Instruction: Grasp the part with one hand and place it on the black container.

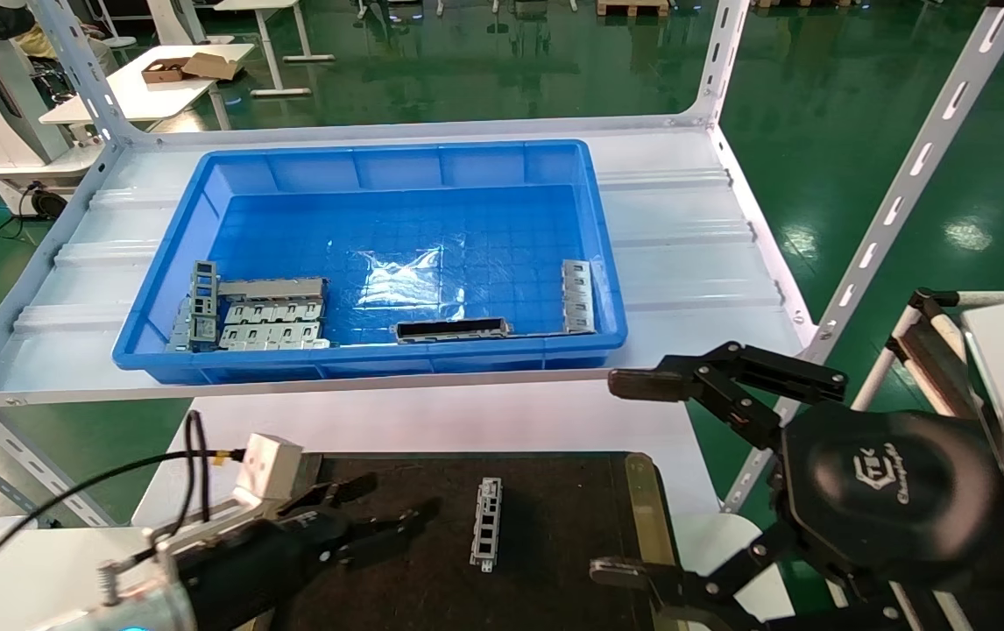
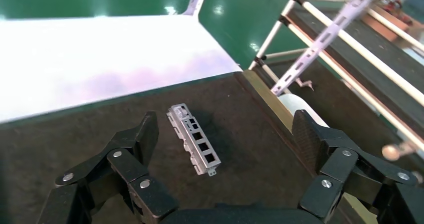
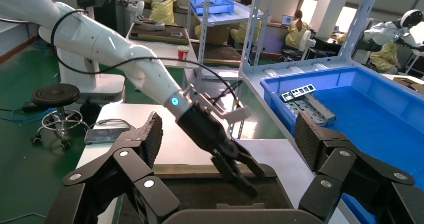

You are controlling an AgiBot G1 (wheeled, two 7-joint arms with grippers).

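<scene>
The part (image 1: 485, 524), a small silver-grey bar with a row of window cut-outs, lies flat on the black container (image 1: 563, 543). In the left wrist view the part (image 2: 194, 138) rests on the container (image 2: 240, 149) between my left gripper's spread fingers, touching neither. My left gripper (image 1: 388, 508) is open and empty, low over the container just left of the part. My right gripper (image 1: 625, 478) is open wide and empty, beyond the container's right rim. The right wrist view shows my left gripper (image 3: 235, 165) over the container.
A blue plastic bin (image 1: 379, 166) stands on the white shelf behind. It holds several silver plates (image 1: 270, 322), a longer dark-faced bar (image 1: 452, 329) and another plate (image 1: 578, 295). A white shelf post (image 1: 905, 184) slants at the right.
</scene>
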